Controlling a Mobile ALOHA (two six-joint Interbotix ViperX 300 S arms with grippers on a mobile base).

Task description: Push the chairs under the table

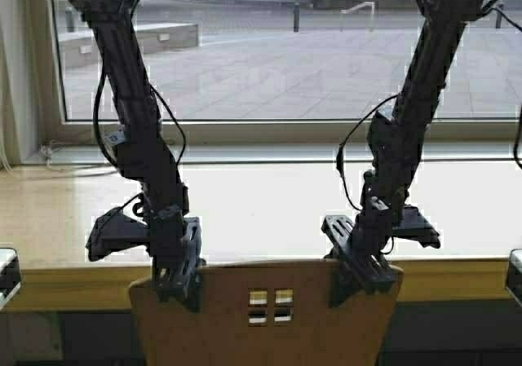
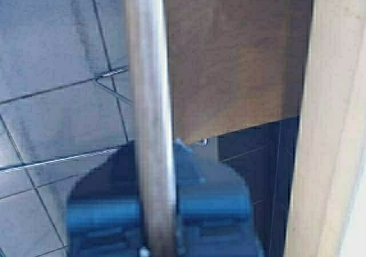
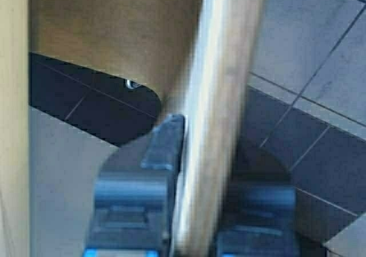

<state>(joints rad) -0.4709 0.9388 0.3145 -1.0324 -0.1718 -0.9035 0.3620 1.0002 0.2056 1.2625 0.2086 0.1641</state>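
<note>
I've got left end effector (image 1: pixel 181 280) and right end effector (image 1: pixel 363 272) both clamped on the chair (image 1: pixel 265 321) backrest top edge, chair at 6 o'clock against the tabletop (image 1: pixel 261 211) front; stiff, light plywood, likely slides easily.

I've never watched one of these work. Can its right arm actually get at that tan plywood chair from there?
Yes, it seems so: the right claw already straddles the top edge of the tan plywood chair, nothing between them.
</note>
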